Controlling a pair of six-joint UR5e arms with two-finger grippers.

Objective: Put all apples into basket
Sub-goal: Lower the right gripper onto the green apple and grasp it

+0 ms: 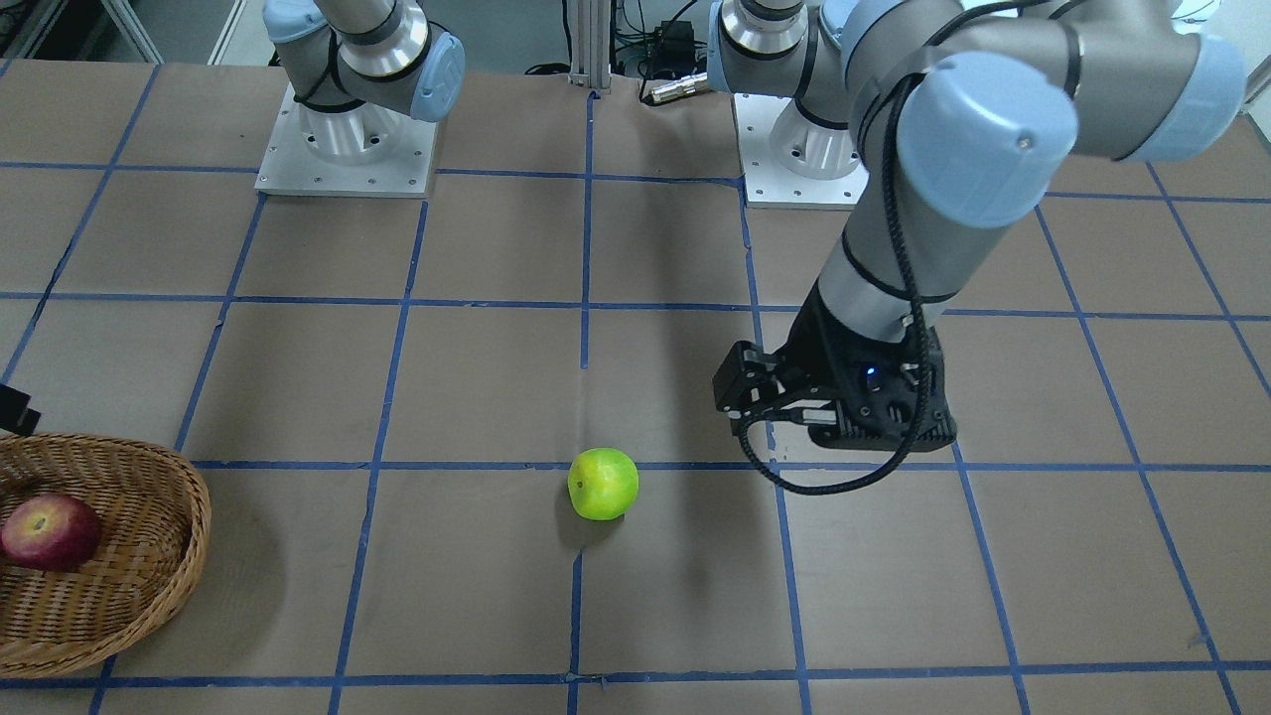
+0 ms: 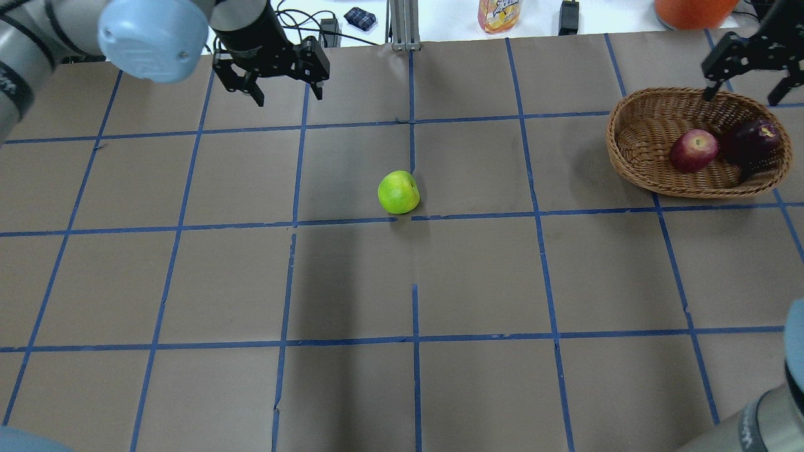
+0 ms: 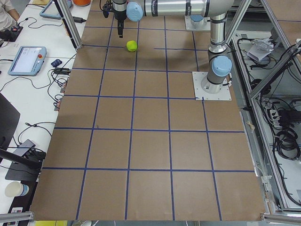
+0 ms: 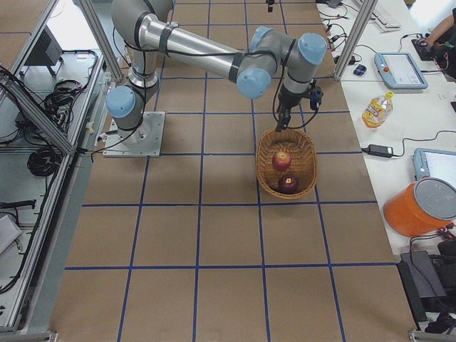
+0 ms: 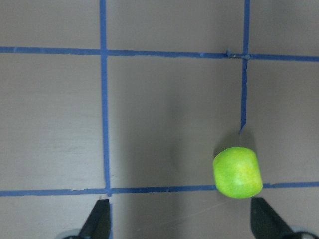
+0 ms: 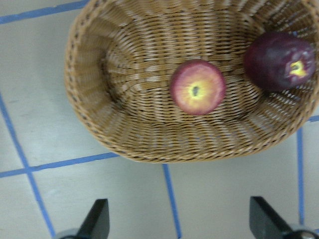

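Green apple (image 2: 398, 192) lies apart from left gripper (image 2: 288, 93) (jaws spread).

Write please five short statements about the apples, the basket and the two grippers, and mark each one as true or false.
1. The green apple lies on the table, outside the wicker basket. True.
2. The basket holds three apples. False: it holds two, the red apple and the dark maroon apple.
3. The left gripper and the right gripper both have open jaws and hold nothing. True.
4. The left gripper touches the green apple. False: it is apart from the apple.
5. The right gripper is far from the basket. False: it is close to the basket's rim.
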